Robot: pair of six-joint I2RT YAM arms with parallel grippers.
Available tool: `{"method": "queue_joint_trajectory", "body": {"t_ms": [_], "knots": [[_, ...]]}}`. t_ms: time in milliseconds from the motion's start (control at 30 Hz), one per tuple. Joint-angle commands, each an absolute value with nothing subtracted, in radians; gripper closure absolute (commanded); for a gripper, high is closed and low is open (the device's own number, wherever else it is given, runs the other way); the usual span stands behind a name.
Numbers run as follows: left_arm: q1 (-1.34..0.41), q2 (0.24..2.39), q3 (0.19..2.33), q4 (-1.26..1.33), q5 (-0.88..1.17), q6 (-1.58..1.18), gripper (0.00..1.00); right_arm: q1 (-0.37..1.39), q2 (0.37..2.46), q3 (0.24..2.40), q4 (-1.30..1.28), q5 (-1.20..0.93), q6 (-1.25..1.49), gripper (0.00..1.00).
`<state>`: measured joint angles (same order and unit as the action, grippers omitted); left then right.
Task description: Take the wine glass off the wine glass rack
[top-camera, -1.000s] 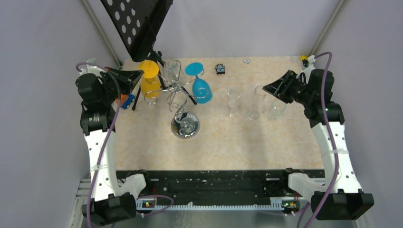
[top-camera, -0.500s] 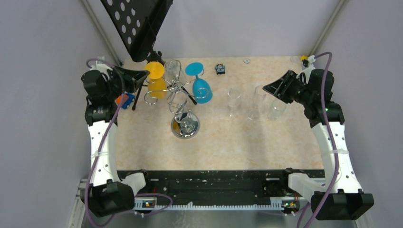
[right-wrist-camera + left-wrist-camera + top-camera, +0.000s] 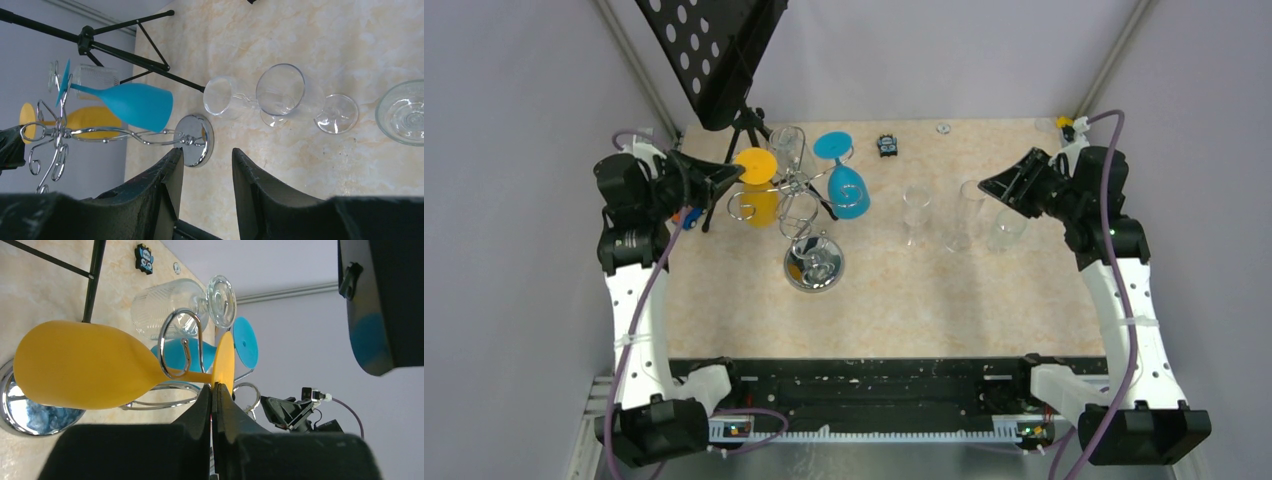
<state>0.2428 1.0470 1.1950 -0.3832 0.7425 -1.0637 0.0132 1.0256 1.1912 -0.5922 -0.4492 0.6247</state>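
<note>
Yellow plastic wine glass (image 3: pixel 761 200) hangs inverted at the far-left corner of the bench (image 3: pixel 924 300), foot pinched by the left gripper (image 3: pixel 214 390), stem crossing a hook of the silver wire rack (image 3: pixel 814 265). Bare surface nearward. Right gripper (image 3: pixel 205 155), far-right edge: fingers slightly parted, empty.

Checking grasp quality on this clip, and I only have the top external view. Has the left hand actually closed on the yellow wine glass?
Observer: Yes. The left wrist view shows the left hand shut on the rim of the yellow wine glass foot.
Reviewer: Is the stem clear of the wine glass rack?
Observer: I cannot tell. The stem crosses a curled hook of the wine glass rack, but contact is unclear.
Reviewer: And the right hand?
Observer: The right wrist view shows the right hand open, with nothing between its fingers.
</note>
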Motion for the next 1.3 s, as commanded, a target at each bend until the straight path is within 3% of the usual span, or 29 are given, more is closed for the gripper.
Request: {"method": "queue_joint_trajectory", "body": {"t_ms": [0,300,567,733,1100,1267], "knots": [[0.250,1.007,1.299,-0.484,0.691,-0.968,1.00,0.020,0.990,1.200,-0.582,-0.445,0.610,0.59],[0.250,0.960,1.416,-0.739,0.422,-0.891,1.00,0.026,0.982,1.198,-0.600,-0.441,0.592,0.53],[0.250,0.892,1.521,-0.843,0.290,-0.875,1.00,0.061,0.999,1.244,-0.641,-0.405,0.537,0.35],[0.250,0.846,1.588,-0.811,0.396,-0.952,1.00,0.087,1.016,1.276,-0.647,-0.404,0.530,0.18],[0.250,0.815,1.747,-0.808,0.592,-0.992,1.00,0.104,1.055,1.307,-0.618,-0.424,0.540,0.16],[0.250,0.816,1.716,-0.671,0.767,-1.070,1.00,0.106,1.057,1.313,-0.595,-0.465,0.552,0.17]]}}
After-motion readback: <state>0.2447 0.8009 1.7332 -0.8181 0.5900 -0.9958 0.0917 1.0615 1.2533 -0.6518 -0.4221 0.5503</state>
